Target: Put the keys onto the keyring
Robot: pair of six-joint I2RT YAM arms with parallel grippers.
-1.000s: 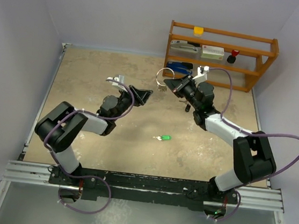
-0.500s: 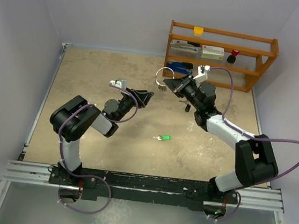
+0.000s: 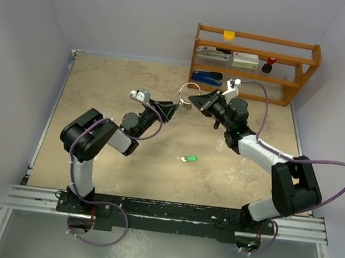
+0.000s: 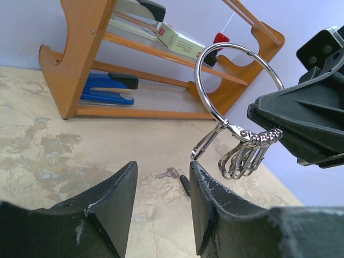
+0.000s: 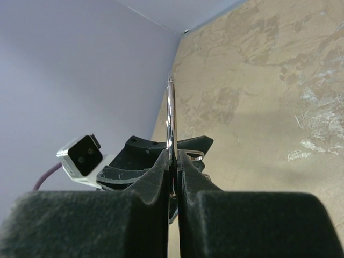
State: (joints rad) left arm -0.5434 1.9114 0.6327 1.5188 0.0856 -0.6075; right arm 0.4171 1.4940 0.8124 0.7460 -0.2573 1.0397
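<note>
Right end effector (image 5: 172, 158) pinches the keyring (image 5: 171, 118); left end effector (image 4: 162, 174) (spread, holding nothing) hovers just beside it.

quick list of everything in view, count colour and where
keyring: one, silver, with clips, pinched in right gripper
green key: one, green head, mid table
black key: one, black head, on table under keyring
shelf: one, orange wood, back right
stapler: one, blue, lowest shelf
box: one, pale, middle shelf
small item: one, yellow, top shelf
table: one, tan
left gripper: one, black, open, facing keyring
right gripper: one, black, shut on keyring
</note>
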